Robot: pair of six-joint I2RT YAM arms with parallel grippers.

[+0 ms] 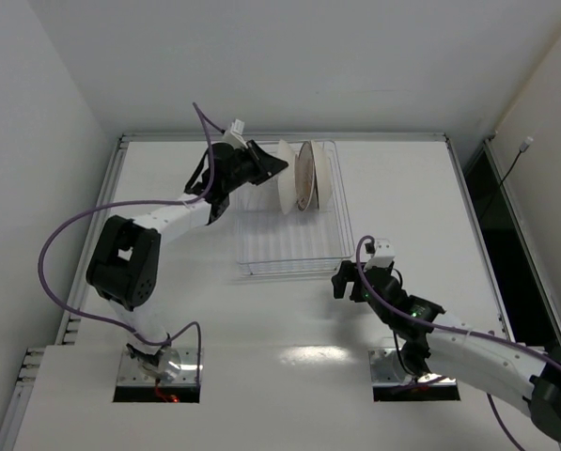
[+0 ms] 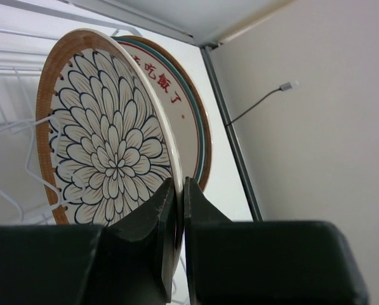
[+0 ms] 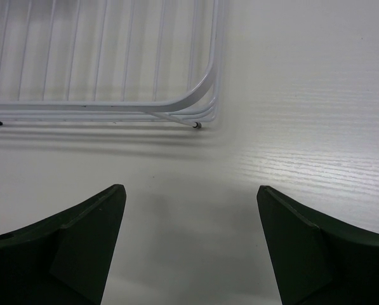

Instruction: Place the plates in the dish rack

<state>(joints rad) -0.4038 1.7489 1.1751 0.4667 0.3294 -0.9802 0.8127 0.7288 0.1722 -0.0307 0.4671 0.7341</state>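
The wire dish rack (image 1: 289, 270) lies on the table's far middle. Three plates stand on edge at its far end. My left gripper (image 1: 272, 165) is shut on the rim of the nearest one (image 1: 287, 178). In the left wrist view this plate (image 2: 106, 146) has a brown rim and a petal pattern, and the gripper (image 2: 179, 190) pinches its edge. Behind it stands a brown-rimmed plate (image 2: 186, 95) with red characters, also in the top view (image 1: 306, 177). A pale edge beyond is the third plate. My right gripper (image 1: 348, 279) is open and empty near the rack's front right corner (image 3: 202, 108).
White rack wires (image 2: 11, 133) run left of the held plate. A metal frame rail (image 2: 230, 140) and a white wall lie beyond the table's far edge. A dark gap (image 1: 506, 235) runs along the table's right side. Bare tabletop (image 3: 291, 127) lies under my right gripper (image 3: 189, 197).
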